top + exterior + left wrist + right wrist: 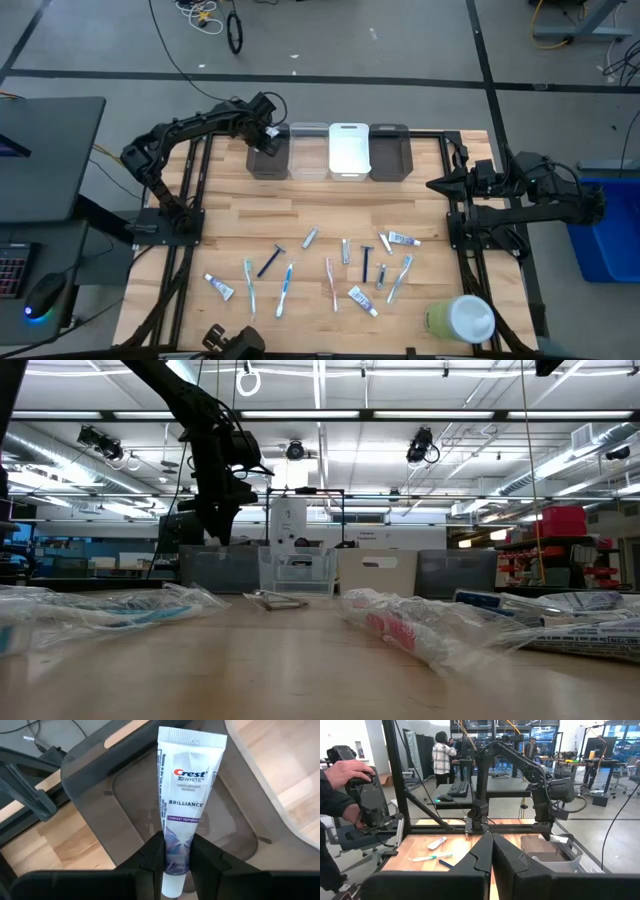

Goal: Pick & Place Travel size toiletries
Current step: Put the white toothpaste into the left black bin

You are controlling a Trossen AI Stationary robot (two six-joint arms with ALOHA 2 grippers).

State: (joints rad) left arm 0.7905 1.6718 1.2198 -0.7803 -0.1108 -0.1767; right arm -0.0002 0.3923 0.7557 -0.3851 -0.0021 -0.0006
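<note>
A Crest toothpaste tube (183, 805) hangs clamped in my left gripper (177, 857) above the dark bin (268, 160) at the table's (300, 215) far edge. My right gripper (491, 851) waits clenched, empty, at the table's right side.

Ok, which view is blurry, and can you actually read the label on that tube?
Low view: the wrapped toiletries nearest the lens are out of focus, with glare on their wrappers. Left wrist view: the toothpaste tube in the left gripper is sharp, Crest 3D White Brilliance legible.
</note>
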